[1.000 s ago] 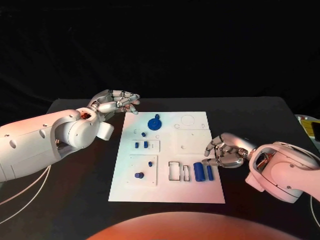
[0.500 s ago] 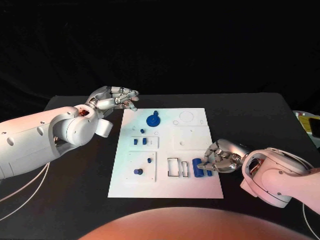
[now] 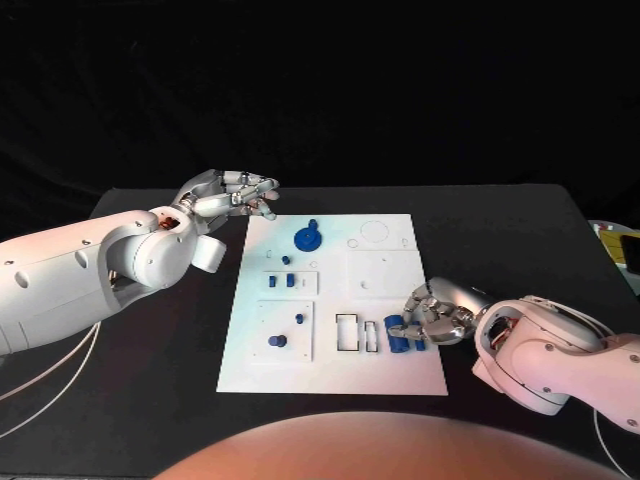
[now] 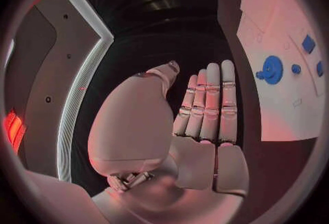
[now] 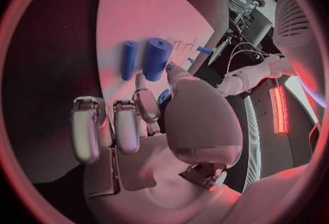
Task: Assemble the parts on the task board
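The white task board (image 3: 385,265) lies in the middle of the black table. On it are a blue gear (image 3: 307,240), two small blue blocks (image 3: 281,282), a blue peg (image 3: 277,341), and near the right edge a thick blue cylinder (image 3: 397,335) beside a thin blue bar (image 3: 417,341). My right hand (image 3: 443,314) sits at the board's right edge, its fingertips close over the cylinder (image 5: 156,58) and bar (image 5: 129,59); it holds nothing. My left hand (image 3: 231,195) hovers off the board's far left corner, fingers straight and side by side (image 4: 208,104), empty, with the gear (image 4: 272,67) nearby.
Empty outlined slots (image 3: 356,338) lie just left of the cylinder. A yellow object (image 3: 630,255) sits past the table's right edge. Cables (image 3: 32,400) hang at the left. Bare table (image 3: 508,230) stretches to the right of the board.
My right hand has slid along the board's right edge toward my body and now reaches over the blue cylinder and bar. The left hand has stayed put.
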### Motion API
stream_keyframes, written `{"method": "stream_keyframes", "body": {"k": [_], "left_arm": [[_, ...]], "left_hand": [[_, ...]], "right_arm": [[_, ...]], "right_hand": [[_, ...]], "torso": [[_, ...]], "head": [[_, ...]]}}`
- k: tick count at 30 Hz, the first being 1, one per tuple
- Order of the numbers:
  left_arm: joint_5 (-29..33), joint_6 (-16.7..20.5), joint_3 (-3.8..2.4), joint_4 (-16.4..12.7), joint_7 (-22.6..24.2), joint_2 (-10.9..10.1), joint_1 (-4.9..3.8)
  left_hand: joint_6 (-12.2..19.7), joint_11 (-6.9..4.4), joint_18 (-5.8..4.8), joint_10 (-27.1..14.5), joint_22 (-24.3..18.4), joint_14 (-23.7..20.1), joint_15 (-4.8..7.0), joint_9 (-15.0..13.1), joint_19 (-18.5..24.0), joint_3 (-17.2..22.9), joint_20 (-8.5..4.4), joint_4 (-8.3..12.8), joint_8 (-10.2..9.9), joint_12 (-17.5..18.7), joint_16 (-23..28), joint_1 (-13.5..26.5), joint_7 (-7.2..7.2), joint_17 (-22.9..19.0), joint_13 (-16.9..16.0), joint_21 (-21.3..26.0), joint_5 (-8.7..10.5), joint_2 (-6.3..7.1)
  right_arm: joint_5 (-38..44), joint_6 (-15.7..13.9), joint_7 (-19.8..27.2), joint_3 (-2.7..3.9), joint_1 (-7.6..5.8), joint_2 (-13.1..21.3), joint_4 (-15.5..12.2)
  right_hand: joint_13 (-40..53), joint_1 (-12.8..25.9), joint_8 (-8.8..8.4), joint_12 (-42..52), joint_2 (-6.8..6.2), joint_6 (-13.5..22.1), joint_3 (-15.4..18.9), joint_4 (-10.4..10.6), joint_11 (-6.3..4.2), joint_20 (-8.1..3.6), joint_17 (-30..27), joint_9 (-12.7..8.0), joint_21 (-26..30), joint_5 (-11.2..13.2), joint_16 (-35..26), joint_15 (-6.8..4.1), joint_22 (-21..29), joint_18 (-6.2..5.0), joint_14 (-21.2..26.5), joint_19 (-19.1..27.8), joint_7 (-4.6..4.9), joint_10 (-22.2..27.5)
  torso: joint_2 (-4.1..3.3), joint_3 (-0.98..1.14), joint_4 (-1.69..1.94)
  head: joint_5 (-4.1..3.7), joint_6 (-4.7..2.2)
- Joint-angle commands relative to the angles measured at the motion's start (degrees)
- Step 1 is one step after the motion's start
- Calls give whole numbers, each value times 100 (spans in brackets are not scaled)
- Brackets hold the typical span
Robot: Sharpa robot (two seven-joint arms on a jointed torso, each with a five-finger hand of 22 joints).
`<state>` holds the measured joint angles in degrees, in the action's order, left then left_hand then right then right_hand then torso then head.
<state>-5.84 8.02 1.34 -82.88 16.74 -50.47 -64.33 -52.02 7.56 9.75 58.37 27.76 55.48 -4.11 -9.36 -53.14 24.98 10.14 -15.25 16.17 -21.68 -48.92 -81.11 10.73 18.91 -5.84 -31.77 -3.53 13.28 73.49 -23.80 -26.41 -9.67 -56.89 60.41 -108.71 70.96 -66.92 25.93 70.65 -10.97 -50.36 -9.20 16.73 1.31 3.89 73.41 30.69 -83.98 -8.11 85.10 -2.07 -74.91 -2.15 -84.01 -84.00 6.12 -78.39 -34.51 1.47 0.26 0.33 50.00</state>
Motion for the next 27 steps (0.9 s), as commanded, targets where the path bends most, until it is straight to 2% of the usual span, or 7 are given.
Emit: {"method": "stream_keyframes", "body": {"k": [1, 9, 16, 19, 24, 27], "left_arm": [[5, -99, -3, -24, 40, -3, -2], [5, -115, -3, -32, 10, -19, -2], [5, -138, -3, -35, -27, -30, -2], [5, -143, -3, -36, -38, -34, -2], [5, -145, -3, -40, -60, -39, -2], [5, -141, -3, -40, -68, -41, -2]], "left_hand": [[41, -22, 71, -25, -5, 27, 3, 7, -44, -32, 0, 11, 5, -38, 25, 42, 0, 5, 9, 30, 21, 2], [43, -21, 71, -27, -8, 27, 3, 8, -47, -36, 0, 8, 5, -39, 26, 40, 2, 6, 10, 34, 20, -2], [43, -21, 71, -27, -8, 27, 3, 8, -47, -36, 0, 8, 5, -39, 26, 40, 2, 6, 10, 34, 20, -2], [45, -18, 71, -34, -16, 25, 1, 8, -53, -46, 1, 4, 6, -38, 27, 31, 7, 8, 11, 43, 19, -8], [51, -15, 72, -41, -23, 24, 0, 10, -59, -54, 1, 4, 5, -38, 29, 18, 12, 10, 12, 52, 19, -14], [51, -15, 72, -41, -23, 24, 0, 10, -59, -54, 1, 4, 5, -38, 29, 18, 12, 10, 12, 52, 19, -14]], "right_arm": [[177, 107, -108, -2, 19, -32, 16], [561, 595, -309, -5, 110, -153, 115], [823, 765, -344, -7, 208, -264, 170], [836, 743, -349, -8, 225, -287, 173], [767, 547, -344, -8, 243, -313, 158], [682, 341, -300, -8, 248, -317, 140]], "right_hand": [[25, -10, 40, 46, 56, -19, 69, -7, -6, -40, 13, 15, 14, -17, 42, -61, -1277, 69, -322, -340, -39, -53], [83, 91, 118, 64, 133, -65, 371, -5, -27, -52, 53, 71, 40, 79, 59, -76, -1272, 64, -325, -332, -65, -57], [159, -91, 173, 112, 199, -98, 515, -28, -46, -65, 104, 115, 26, 38, 75, -92, -1281, 68, -331, -340, -87, -87], [193, -182, 195, 135, 259, -119, 549, -28, -55, -72, 128, 132, 24, -9, 83, -99, -1283, 69, -335, -342, -97, -105], [346, -420, 242, 267, 408, -202, 582, -34, -90, -99, 238, 165, -16, -410, 117, -128, -1303, 79, -353, -363, -134, -207], [425, -575, 265, 340, 544, -266, 505, -43, -118, -115, 373, 181, -65, -366, 156, -149, -1322, 90, -376, -384, -165, -271]], "torso": [[-3, -5, 1], [1, -3, -2], [0, 1, 1], [-1, 2, -2], [-3, 0, -3], [-4, 3, -4]], "head": [[11, 0], [31, 0], [36, 0], [43, 0], [47, 0], [49, 0]]}}
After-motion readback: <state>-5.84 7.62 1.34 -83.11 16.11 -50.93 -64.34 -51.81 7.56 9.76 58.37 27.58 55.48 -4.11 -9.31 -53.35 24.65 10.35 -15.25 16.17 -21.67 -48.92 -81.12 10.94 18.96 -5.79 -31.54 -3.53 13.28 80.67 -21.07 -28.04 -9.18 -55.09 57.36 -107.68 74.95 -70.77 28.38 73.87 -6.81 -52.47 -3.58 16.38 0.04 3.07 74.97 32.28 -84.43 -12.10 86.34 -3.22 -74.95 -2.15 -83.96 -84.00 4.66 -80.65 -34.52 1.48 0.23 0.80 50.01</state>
